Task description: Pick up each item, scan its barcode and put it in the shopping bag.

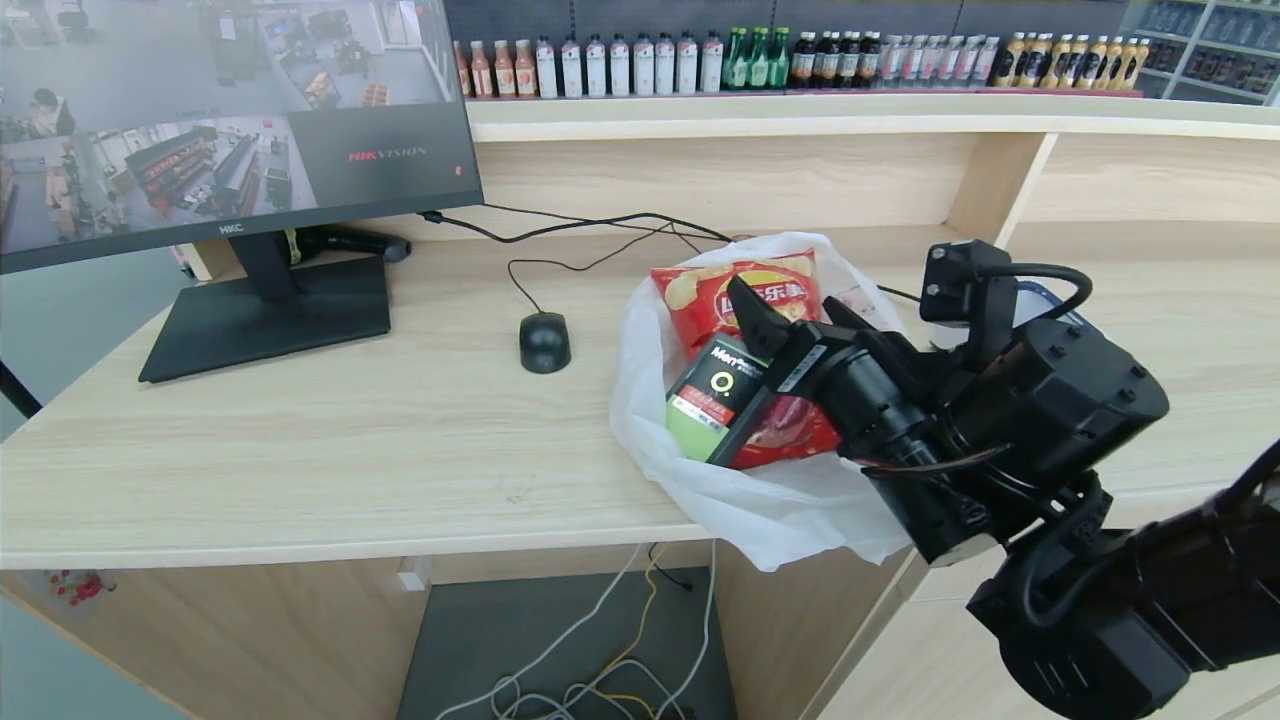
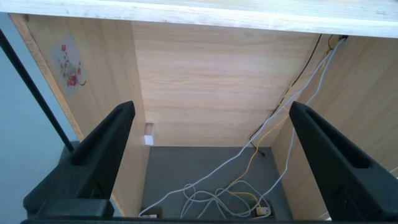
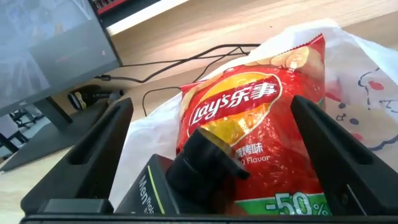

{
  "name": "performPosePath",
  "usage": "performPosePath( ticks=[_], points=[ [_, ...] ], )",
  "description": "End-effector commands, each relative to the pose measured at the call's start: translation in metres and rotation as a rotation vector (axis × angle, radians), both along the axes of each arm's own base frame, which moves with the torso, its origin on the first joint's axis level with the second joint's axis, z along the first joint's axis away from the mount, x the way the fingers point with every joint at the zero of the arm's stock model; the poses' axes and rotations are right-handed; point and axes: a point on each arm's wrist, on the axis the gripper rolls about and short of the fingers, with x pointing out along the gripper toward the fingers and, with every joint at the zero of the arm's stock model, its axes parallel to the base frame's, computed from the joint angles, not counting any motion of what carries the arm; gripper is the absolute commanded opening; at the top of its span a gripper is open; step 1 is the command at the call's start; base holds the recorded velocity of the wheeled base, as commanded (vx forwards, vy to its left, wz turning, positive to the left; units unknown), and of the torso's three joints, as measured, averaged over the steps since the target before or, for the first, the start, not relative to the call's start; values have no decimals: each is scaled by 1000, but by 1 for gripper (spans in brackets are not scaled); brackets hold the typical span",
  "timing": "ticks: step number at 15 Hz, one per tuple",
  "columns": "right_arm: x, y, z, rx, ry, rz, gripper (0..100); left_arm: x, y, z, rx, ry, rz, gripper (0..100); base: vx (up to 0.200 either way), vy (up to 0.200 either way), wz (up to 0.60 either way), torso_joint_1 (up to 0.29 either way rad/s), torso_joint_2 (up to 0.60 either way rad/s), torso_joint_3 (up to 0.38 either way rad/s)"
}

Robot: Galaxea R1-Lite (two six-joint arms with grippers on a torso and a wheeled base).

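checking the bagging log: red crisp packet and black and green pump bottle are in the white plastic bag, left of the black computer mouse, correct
Wrong side. The white plastic bag, holding the red crisp packet and the black and green pump bottle, lies right of the black computer mouse; the head view shows it.

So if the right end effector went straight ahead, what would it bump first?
Probably the dark pump bottle with the green label, lying on the red chip bag in the white shopping bag. It sits ahead of the open right end effector, though depth is hard to judge.
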Motion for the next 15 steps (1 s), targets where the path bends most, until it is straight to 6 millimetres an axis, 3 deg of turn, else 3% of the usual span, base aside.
performPosePath(
  ticks=[1, 4, 8, 12, 15],
  points=[
    [-11, -8, 6, 5, -7, 4, 100, 0, 0, 0, 0, 0, 0, 100, 0, 0, 0, 0, 0, 0],
    [-35, -28, 13, 11, -17, 3, 100, 0, 0, 0, 0, 0, 2, 100, 0, 0, 0, 0, 0, 0],
    [-78, -76, 25, 27, -43, -40, 100, 0, 0, 0, 0, 0, 2, 100, 0, 0, 0, 0, 0, 0],
    [-130, -150, -5, -11, 8, -226, 100, 0, 0, 0, 0, 0, -1, 100, 0, 0, 0, 0, 0, 0],
    [-154, -176, -8, 6, -34, -335, 100, 0, 0, 0, 0, 0, 0, 100, 0, 0, 0, 0, 0, 0]
  ],
)
